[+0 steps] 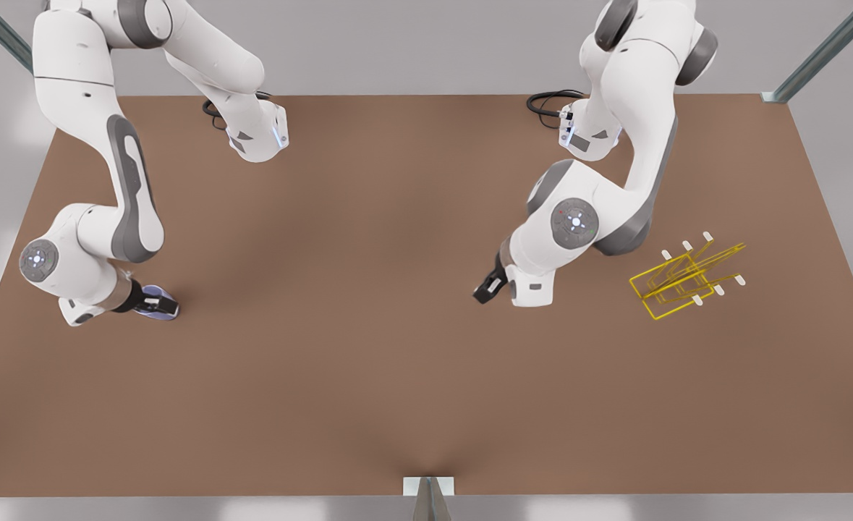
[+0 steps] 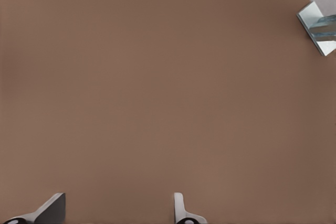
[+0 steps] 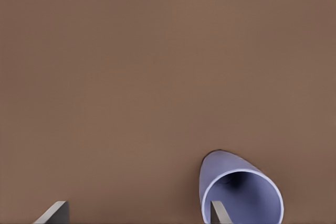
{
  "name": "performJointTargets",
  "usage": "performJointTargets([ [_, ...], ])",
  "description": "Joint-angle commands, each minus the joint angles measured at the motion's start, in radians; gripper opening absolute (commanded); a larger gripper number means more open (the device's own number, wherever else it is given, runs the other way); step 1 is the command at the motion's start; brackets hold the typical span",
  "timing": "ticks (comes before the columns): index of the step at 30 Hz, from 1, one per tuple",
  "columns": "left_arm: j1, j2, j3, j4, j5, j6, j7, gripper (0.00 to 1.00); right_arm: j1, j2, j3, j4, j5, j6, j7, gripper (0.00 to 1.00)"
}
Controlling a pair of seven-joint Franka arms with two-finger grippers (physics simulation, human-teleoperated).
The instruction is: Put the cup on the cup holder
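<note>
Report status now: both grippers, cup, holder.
Right gripper open, one finger above lavender-blue tapered cup. Left gripper open, empty, waiting beside yellow wire-frame cup holder. Nothing between them on brown table.

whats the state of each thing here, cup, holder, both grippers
cup: on the table at the front view's left, one finger of the right gripper above its rim, not on the holder
cup holder: standing on the table at the front view's right, nothing on it
right gripper: at the cup, fingers apart
left gripper: open over bare table, beside the holder, holding nothing
</note>
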Motion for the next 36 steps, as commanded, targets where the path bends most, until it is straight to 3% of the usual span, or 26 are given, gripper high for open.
performJointTargets([
  [1,-0.002,-0.004,0.000,0.004,0.004,-0.012,-0.059,1.00,-0.002,0.004,0.000,0.005,-0.001,0.017,-0.046,1.00],
  [11,0.023,0.001,-0.003,0.002,-0.008,-0.020,-0.117,1.00,-0.003,0.062,-0.003,0.048,-0.001,0.019,-0.093,1.00],
  [17,0.006,0.019,-0.006,-0.004,0.004,-0.006,-0.094,1.00,-0.016,-0.070,0.001,-0.127,0.001,0.037,-0.092,1.00],
  [32,-0.011,0.028,-0.008,-0.005,0.003,-0.006,-0.099,1.00,-0.019,0.013,0.000,-0.177,-0.001,0.203,-0.093,1.00],
  [36,-0.022,0.033,-0.008,-0.005,0.003,-0.004,-0.110,1.00,-0.031,-0.013,0.000,-0.179,-0.004,0.156,-0.105,1.00],
])
